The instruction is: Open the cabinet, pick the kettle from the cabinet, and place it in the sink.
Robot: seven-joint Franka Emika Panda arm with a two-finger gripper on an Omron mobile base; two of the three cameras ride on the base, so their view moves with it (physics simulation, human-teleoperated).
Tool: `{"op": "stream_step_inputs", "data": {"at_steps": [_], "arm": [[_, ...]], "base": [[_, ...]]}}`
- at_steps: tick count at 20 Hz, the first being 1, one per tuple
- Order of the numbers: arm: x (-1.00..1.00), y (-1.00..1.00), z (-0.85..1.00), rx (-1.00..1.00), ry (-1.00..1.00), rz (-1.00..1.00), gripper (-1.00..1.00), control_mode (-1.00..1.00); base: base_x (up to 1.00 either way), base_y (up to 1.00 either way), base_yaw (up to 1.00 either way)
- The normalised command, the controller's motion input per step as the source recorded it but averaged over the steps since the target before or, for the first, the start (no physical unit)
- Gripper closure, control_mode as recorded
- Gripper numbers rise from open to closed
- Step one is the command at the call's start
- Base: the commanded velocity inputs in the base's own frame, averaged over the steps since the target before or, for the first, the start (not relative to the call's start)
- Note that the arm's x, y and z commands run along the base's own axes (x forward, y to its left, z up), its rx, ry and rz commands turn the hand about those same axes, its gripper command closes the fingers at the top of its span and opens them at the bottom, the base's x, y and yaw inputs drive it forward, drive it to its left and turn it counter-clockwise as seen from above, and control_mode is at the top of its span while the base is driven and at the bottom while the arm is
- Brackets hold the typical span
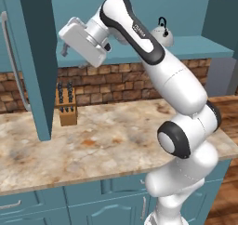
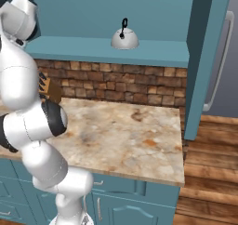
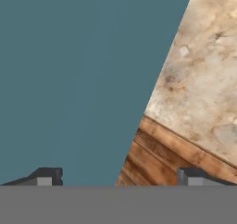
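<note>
Kettle (image 2: 124, 38) sits on the open cabinet's shelf (image 2: 107, 49), upper middle of the right base view — rigid, smooth and rounded, probably slippery, so its black loop handle looks the best hold. Arm reaches up and left, gripper (image 1: 65, 48) spread wide — holding nothing — beside the door (image 1: 35, 61).

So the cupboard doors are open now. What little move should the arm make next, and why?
Probably swing the gripper toward the kettle. The cabinet doors hang open, the kettle sits untouched on the shelf inside, and the jaws are spread wide and empty, off by the left door rather than at the kettle.
</note>
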Motion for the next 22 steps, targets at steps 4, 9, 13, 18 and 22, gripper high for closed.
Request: {"op": "stream_step_inputs", "data": {"at_steps": [4,9,13,18,22], "arm": [[-0.04,-0.36,0.07,0.00,-0.18,-0.02,-1.00,-1.00],[-0.06,-0.40,0.02,0.00,-0.30,-0.04,-1.00,-1.00],[-0.07,-0.47,0.00,0.00,-0.34,-0.10,-1.00,-1.00],[-0.03,-0.49,0.00,0.00,-0.25,-0.19,-1.00,-1.00],[0.00,-0.48,0.00,0.00,-0.17,-0.19,-1.00,-1.00]], "base": [[0.00,0.00,0.00],[0.00,0.00,0.00],[0.00,0.00,0.00],[0.00,0.00,0.00],[0.00,0.00,0.00]]}}
